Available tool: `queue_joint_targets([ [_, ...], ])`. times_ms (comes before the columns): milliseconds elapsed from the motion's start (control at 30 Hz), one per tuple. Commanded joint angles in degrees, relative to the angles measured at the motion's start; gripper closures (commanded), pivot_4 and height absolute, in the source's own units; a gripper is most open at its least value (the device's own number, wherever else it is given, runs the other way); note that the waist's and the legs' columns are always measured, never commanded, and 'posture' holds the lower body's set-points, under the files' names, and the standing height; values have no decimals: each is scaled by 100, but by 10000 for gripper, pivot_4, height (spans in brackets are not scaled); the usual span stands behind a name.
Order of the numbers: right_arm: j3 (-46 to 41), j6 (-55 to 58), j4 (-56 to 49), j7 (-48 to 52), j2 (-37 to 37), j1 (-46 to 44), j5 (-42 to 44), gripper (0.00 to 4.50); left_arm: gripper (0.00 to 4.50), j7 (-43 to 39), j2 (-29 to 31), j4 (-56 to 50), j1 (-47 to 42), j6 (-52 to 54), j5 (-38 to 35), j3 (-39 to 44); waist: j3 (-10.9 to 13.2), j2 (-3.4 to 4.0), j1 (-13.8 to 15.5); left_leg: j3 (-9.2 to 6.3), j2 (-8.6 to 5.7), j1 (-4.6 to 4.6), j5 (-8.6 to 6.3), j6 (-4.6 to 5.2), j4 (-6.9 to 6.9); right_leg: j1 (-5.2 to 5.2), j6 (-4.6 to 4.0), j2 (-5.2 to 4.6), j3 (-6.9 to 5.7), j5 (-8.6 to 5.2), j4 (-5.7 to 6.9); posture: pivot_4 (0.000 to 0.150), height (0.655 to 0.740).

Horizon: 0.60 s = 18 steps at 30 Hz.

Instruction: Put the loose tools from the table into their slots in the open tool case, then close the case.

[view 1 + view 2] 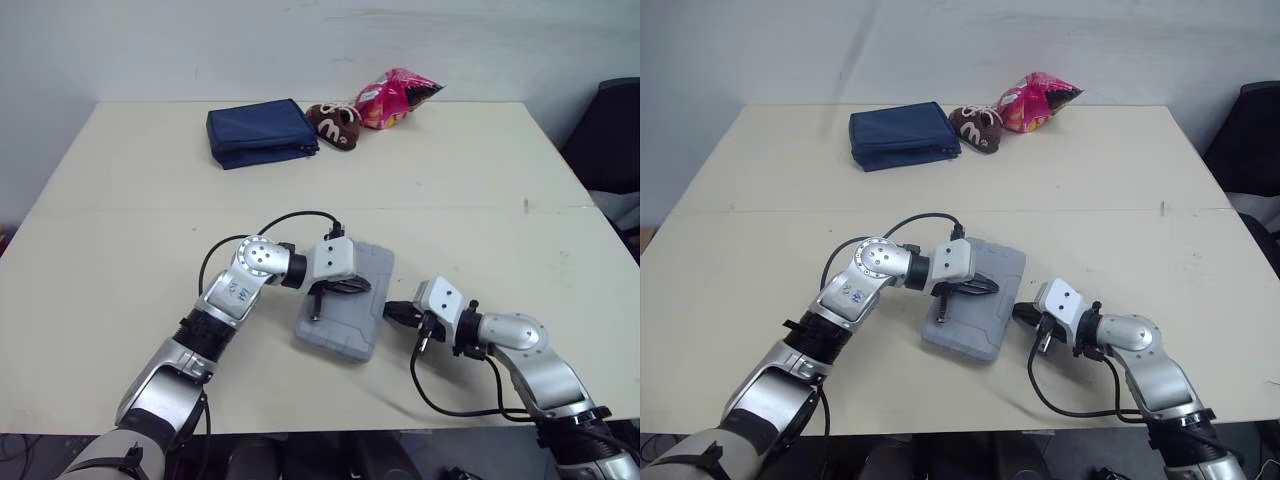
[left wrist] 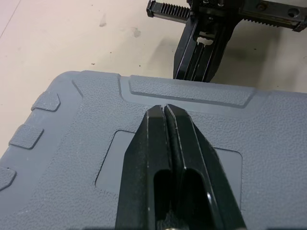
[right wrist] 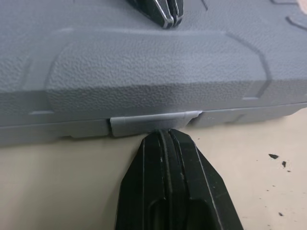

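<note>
Tool case (image 1: 345, 300) lid down on bench (image 1: 150, 220). Left end effector (image 2: 165, 108) pinched together, empty, tips at lid. Right wrist view: right end effector (image 3: 165, 132) closed, empty, tips at latch tab (image 3: 153, 123).

Most likely a plain office or lab test room, not a home: a pale beige tabletop (image 1: 450, 190) stands against a bare white wall (image 1: 250, 40), with a black office chair (image 1: 612, 130) alongside, and a crinkled pink snack bag (image 1: 395, 97) and a navy fabric pouch (image 1: 258, 132) at its far edge.

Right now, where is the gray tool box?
The gray tool case lies shut near the table's front edge. The left gripper rests on top of it, and the right gripper sits at the latch on its right side.
</note>
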Motion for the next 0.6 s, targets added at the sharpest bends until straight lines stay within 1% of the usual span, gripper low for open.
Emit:
queue_joint_targets([
  [33,187,122,-226,494,276,-263,592,45000,44664,-100,106,603,255,266,474,-471,-4,-3,-12,1,6,6,-2,-3,-2,5,-1,5,1,0,-3,1500,7400],
  [167,153,-112,209,617,569,-477,572,45000,44664,-136,119,708,266,256,508,-511,-24,-25,-71,14,37,27,-14,-29,-3,21,-28,68,23,13,-23,1500,7400],
  [233,124,-485,532,737,727,-598,520,45000,44664,-126,123,741,281,266,509,-513,-37,-34,-118,14,41,45,-9,-39,-20,29,-36,74,30,10,-22,1500,7400],
  [367,91,-830,892,717,827,-761,297,45000,44664,-109,170,747,330,280,475,-479,-43,-38,-170,23,40,71,-6,-44,-41,47,-40,74,41,9,-27,1500,7400],
  [433,93,-858,832,812,695,-755,239,45000,44664,-111,213,773,353,245,466,-441,-44,-39,-167,24,41,72,-5,-45,-42,46,-41,74,43,9,-27,1500,7400],
  [467,76,-826,683,899,513,-695,196,45000,44664,-84,225,771,367,141,416,-353,-44,-38,-165,24,42,72,-5,-45,-43,46,-41,74,44,9,-27,1500,7400],
  [600,-150,-548,98,1034,-113,-423,234,45000,44664,-243,163,688,416,-806,-193,279,-46,-27,-152,37,51,65,-4,-44,-60,28,-40,64,61,9,-32,1500,7400],
])
